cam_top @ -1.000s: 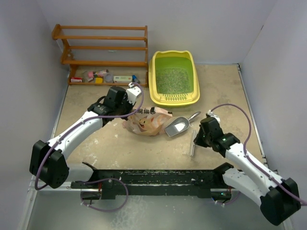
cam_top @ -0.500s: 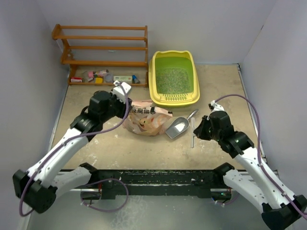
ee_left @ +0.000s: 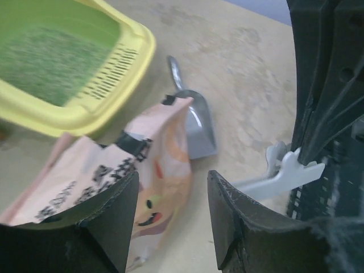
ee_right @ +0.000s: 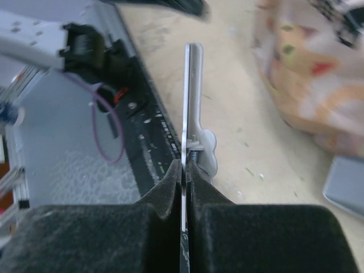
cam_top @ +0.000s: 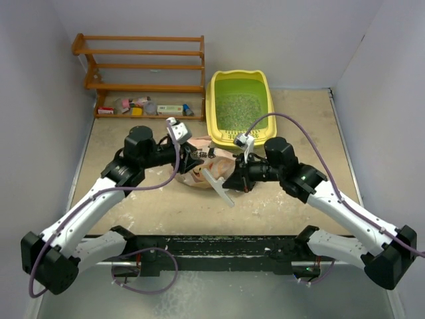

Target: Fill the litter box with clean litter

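Note:
The yellow litter box (cam_top: 264, 90) with its green basin stands at the back, and pale grey-green litter (cam_top: 238, 109) lies in it. Its slotted lip (ee_left: 128, 62) and litter (ee_left: 45, 60) also show in the left wrist view. A crinkled pink-tan bag (cam_top: 198, 174) lies in front of the box. My left gripper (cam_top: 190, 159) hangs open just above the bag (ee_left: 162, 153), nothing between its fingers (ee_left: 236, 227). My right gripper (cam_top: 232, 181) is shut on a long white bag clip (cam_top: 218, 186), held edge-on (ee_right: 192, 91) beside the bag. The grey scoop (ee_left: 199, 128) lies right of the bag.
A wooden shelf rack (cam_top: 143, 66) stands at the back left, with small items (cam_top: 143, 106) on its lowest shelf. Grey walls close in the left, back and right sides. The black base rail (cam_top: 212, 246) runs along the near edge.
My left gripper has opened and swung right over the bag. My right gripper has carried the white clip up off the table and leftward to the bag, covering the scoop in the top view.

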`<state>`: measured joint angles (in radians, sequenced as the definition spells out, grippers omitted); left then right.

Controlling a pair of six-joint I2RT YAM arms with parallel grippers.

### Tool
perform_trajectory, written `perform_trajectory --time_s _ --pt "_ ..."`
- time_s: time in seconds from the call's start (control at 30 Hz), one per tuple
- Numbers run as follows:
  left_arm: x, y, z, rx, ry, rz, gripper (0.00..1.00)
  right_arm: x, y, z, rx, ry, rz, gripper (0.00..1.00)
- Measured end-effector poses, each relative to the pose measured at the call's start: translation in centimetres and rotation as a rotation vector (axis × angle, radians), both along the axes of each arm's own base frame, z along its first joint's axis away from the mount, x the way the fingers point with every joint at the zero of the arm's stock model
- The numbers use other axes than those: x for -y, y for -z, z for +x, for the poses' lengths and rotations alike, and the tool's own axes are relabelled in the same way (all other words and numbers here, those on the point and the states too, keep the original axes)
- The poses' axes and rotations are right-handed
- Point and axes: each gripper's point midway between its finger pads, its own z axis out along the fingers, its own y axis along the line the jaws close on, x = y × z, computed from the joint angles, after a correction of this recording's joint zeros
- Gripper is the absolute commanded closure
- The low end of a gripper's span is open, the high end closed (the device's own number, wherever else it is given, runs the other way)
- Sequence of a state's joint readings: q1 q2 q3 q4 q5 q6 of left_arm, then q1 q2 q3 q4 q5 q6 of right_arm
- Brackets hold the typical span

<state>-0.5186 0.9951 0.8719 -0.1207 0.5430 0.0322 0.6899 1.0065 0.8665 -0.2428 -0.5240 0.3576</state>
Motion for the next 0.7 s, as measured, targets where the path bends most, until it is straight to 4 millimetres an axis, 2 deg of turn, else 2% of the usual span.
perform_trajectory --time_s 0.1,0.2,0.4,0.57,0.7 --pt "1.6 1.6 -1.4 -0.109 0.13 0.004 0.45 -1.6 -1.9 -1.2 0.051 -0.132 0.031 1.0" --pt "2.4 1.9 -2.9 -0.166 0.23 -0.011 0.45 -1.8 -2.7 -2.0 0.093 -0.209 0.031 1.0" --pt "2.7 0.4 -5.3 -0.174 0.358 -0.059 0.44 -1.6 -2.7 -2.6 0.132 -0.255 0.022 1.0" --pt "2.8 -1.3 -7.9 -0.186 0.48 -0.113 0.44 -1.2 -1.7 -2.8 0.134 -0.262 0.001 1.0" --pt "2.9 -2.3 -9.8 -0.211 0.595 -0.153 0.45 -0.3 -0.9 -3.7 0.135 -0.271 -0.01 1.0"
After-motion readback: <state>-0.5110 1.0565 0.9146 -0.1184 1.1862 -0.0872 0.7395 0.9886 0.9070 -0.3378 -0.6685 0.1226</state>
